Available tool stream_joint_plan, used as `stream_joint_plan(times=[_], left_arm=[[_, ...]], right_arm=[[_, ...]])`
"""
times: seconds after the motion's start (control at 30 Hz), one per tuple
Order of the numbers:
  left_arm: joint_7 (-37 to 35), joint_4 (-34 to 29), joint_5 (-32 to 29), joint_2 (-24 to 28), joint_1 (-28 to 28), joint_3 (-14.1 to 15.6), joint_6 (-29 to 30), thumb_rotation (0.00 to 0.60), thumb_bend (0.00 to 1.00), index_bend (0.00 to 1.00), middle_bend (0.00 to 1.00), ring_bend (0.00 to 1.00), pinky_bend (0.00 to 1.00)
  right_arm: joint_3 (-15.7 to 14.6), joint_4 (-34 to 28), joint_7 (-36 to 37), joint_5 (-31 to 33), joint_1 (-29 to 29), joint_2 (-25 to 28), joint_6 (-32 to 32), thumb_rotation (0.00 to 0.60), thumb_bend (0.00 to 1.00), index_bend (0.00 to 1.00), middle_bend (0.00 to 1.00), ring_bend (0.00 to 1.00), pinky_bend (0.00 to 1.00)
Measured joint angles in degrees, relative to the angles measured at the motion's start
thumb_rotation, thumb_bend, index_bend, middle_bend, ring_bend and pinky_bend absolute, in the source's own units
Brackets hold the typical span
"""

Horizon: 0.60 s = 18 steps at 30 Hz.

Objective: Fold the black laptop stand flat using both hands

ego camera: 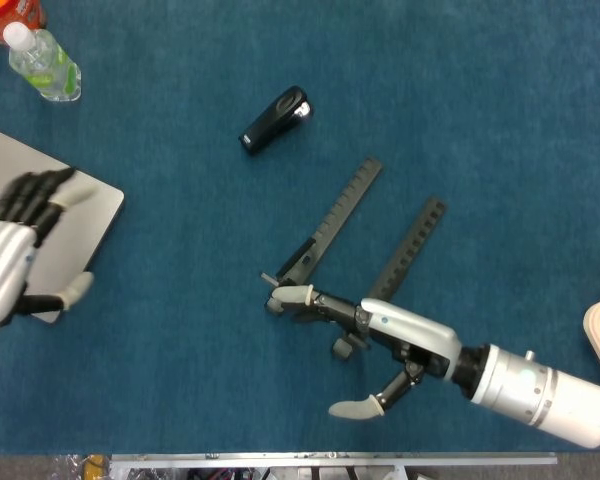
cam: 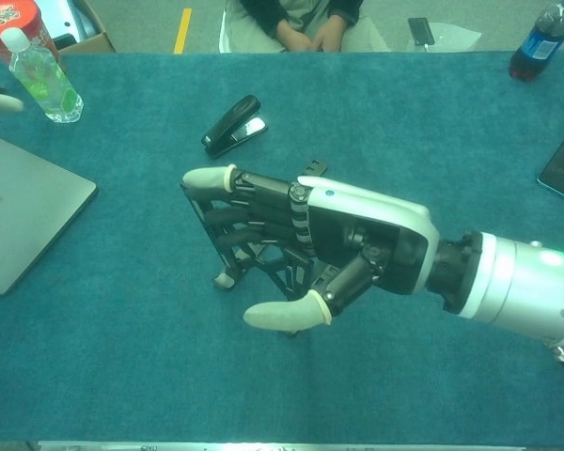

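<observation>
The right robot hand [ego camera: 365,340] grips the black laptop stand [ego camera: 365,225]; the left robot hand [ego camera: 20,255] is released.

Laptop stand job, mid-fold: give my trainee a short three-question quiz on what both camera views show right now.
1. True or false: the left hand is touching the laptop stand.
2. Which item lies nearest the stand's far ends? A) stapler B) green-label bottle C) silver laptop
3. Fill in: the right hand reaches the stand at its ____ end, nearest the robot.

Key
1. False; it hovers above the laptop's corner, well apart from the stand.
2. A.
3. Hinged; the fingers lie on the joined end, thumb spread away below.
</observation>
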Motion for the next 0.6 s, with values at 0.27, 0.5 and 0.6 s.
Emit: stream_joint_plan(times=[0.27, 0.5, 0.6], left_arm=[[-15.75, 1.1, 4.3, 2.14, -8.87, 0.98, -10.04, 0.6, 0.29, 0.14, 0.09, 0.0, 0.0], [-33.85, 2.89, 7.8, 2.25, -16.82, 2.15, -16.07, 0.6, 0.29, 0.18, 0.18, 0.08, 0.07], [-42.71, 4.18, 9.6, 1.92, -20.32, 2.94, -17.68, 0.6, 0.29, 0.21, 0.21, 0.11, 0.12]], right_arm=[[0.02, -0.21, 0.18, -0.37, 0.09, 0.45, 1.12, 0.6, 0.19, 0.0, 0.01, 0.0, 0.08], [-0.02, -0.2, 0.16, -0.14, 0.31, 0.36, 1.24, 0.6, 0.19, 0.0, 0.01, 0.0, 0.08], [-0.02, -0.23, 0.06, -0.17, 0.38, 0.35, 1.35, 0.6, 0.19, 0.0, 0.01, 0.0, 0.08]])
